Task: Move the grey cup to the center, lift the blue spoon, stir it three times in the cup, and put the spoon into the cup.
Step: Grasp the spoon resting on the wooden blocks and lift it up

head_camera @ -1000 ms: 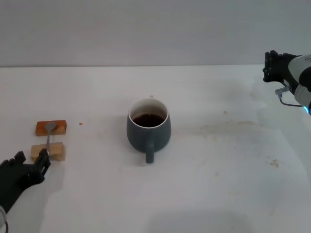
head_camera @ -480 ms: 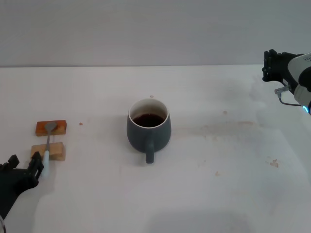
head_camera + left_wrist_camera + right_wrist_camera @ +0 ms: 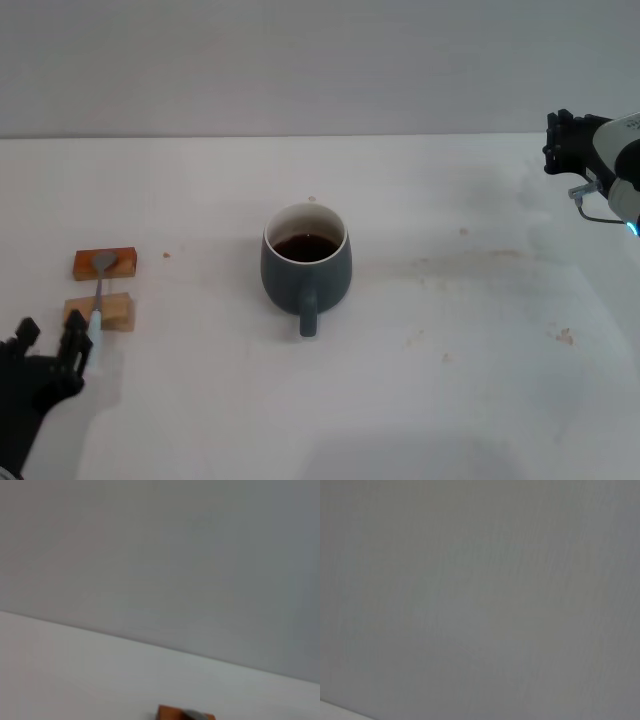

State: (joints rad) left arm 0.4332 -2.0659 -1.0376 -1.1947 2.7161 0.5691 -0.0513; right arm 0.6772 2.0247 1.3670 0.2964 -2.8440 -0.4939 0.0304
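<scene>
Since a second before, the left gripper [image 3: 48, 340] had stayed close beside the spoon [image 3: 98, 292], fingers apart and empty. The spoon bridged two blocks [image 3: 103, 288] at 9 o'clock of the cup [image 3: 305, 265]; light, slim, probably slippery (best pinched at its blue handle). The right gripper [image 3: 566, 140] idled at 2 o'clock, jaws unreadable, over a stained white table [image 3: 470, 330]

My cup [image 3: 305, 268] looks like matt slate-grey ceramic outside, with a smooth, slightly glossy cream glaze inside around a dark, shiny liquid. The spoon [image 3: 99, 285] has a dull grey metal bowl and shaft and a pale blue handle that looks like plastic. It lies on two blocks [image 3: 103, 288] of bare wood. The bench [image 3: 450, 340] is matt white, smudged with faint brownish stains. My left tool [image 3: 48, 342] is matt black.
</scene>
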